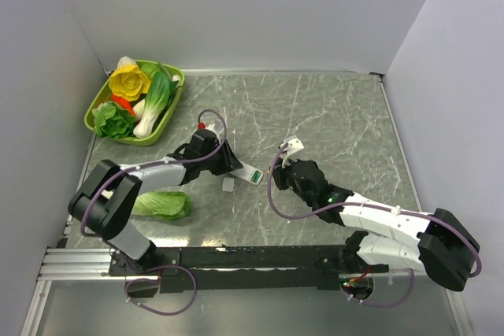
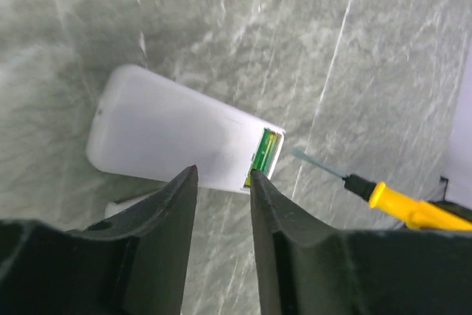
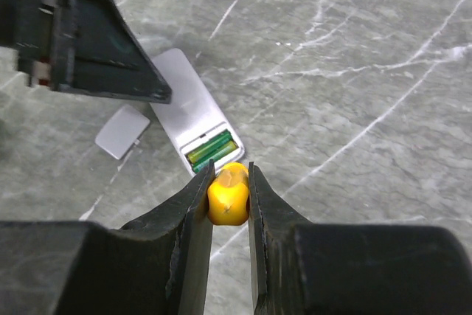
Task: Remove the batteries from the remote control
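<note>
**A:** Where are the batteries [image 3: 212,149] from the right claw [image 3: 230,175]?

**B:** Just ahead of its tips, in the open bay at the end of the remote [image 3: 190,102] nearest that claw. Two green cells, side by side, both seated.

**A:** And the claw itself?

**B:** Pinching the yellow handle of the screwdriver [image 3: 227,195], which points forward out of it. From the right wrist the handle hides the shaft. From the left wrist the tip shows aimed at the bay, close but not touching.

**A:** How do the axes run?

**B:** That is what the next move turns on, I'd say. The remote stretches away from the right claw, slanting to its left. The batteries lie across that, along the short end. So the shaft meets them roughly broadside, and the tip likely has to get under a cell's side to lever it up.

**A:** And the left claw [image 2: 223,175]?

**B:** Its fingers are a little apart with nothing between them. It hangs over the remote's long edge, the bay just beside one fingertip. Whether it presses the body down, I cannot tell.

**A:** Which arm is nearer?

**B:** Both are close. The right one has the tool at the battery end. The cover [image 3: 122,130] lies flat beside the remote, ahead and left of the right claw.
</note>
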Available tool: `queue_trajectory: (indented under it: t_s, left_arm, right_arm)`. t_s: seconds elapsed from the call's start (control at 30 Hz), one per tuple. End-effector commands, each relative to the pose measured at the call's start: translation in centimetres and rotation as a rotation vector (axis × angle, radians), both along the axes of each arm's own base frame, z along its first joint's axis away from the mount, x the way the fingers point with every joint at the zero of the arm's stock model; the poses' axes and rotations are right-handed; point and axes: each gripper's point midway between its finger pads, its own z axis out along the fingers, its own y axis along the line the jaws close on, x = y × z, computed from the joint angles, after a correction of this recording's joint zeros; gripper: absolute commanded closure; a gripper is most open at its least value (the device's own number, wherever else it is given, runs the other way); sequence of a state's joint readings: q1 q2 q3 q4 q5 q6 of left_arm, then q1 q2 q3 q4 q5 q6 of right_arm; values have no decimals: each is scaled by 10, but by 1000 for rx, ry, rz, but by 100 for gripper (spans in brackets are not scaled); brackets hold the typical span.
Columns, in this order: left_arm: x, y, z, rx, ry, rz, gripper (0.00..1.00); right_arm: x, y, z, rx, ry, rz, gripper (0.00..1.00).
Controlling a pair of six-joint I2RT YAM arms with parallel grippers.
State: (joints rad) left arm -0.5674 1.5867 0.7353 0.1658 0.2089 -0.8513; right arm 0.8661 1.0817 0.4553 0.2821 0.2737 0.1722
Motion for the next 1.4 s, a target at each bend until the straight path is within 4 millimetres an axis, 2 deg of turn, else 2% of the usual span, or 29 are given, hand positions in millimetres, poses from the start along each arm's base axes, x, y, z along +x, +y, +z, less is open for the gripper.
queue_trajectory:
  t_s: [0.0, 0.07, 0.13, 0.27, 0.37, 0.47, 0.6, 0.67, 0.73, 0.8, 0.93, 0.97, 1.07, 1.17, 1.37]
  left_arm:
    - [21, 13, 26, 74, -56, 77, 57]
    - [38, 25, 30, 146, -84, 136, 52]
    - [45, 43, 24, 227, -71, 186, 46]
    - [63, 57, 29, 215, -75, 232, 42]
    - [63, 52, 26, 212, -52, 203, 42]
    - [54, 54, 17, 202, -34, 206, 40]
    - [43, 51, 6, 171, -8, 200, 37]
    - [40, 48, -1, 178, 7, 194, 41]
    - [35, 46, -9, 196, 24, 187, 46]
    - [32, 48, -13, 241, 18, 202, 51]
    - [34, 57, -10, 292, -3, 235, 66]
    - [35, 60, -10, 310, -6, 245, 75]
    - [32, 65, -14, 345, -5, 244, 89]
    - [27, 65, -19, 348, 3, 228, 98]
    - [24, 59, -26, 349, 14, 194, 99]
  right_arm:
    - [5, 5, 30, 26, -46, 6, 100]
    - [5, 7, 32, 35, -48, 6, 100]
    - [6, 7, 33, 33, -33, -4, 100]
    - [3, 12, 40, 60, -35, 28, 100]
    - [3, 7, 41, 76, -48, 17, 100]
    - [8, 5, 43, 57, -69, 17, 100]
    - [31, -4, 43, 55, -81, -14, 100]
    - [43, -7, 45, 64, -83, -33, 100]
    - [54, -10, 38, 68, -51, -36, 100]
    - [59, -4, 38, 72, -54, -14, 100]
    - [60, 4, 28, 50, -28, 27, 100]
    - [59, 5, 25, 52, -17, 32, 100]
    - [56, 9, 14, 45, 18, 57, 100]
    - [54, 10, 10, 46, 37, 62, 100]
    - [35, 20, 9, 98, 61, 117, 100]
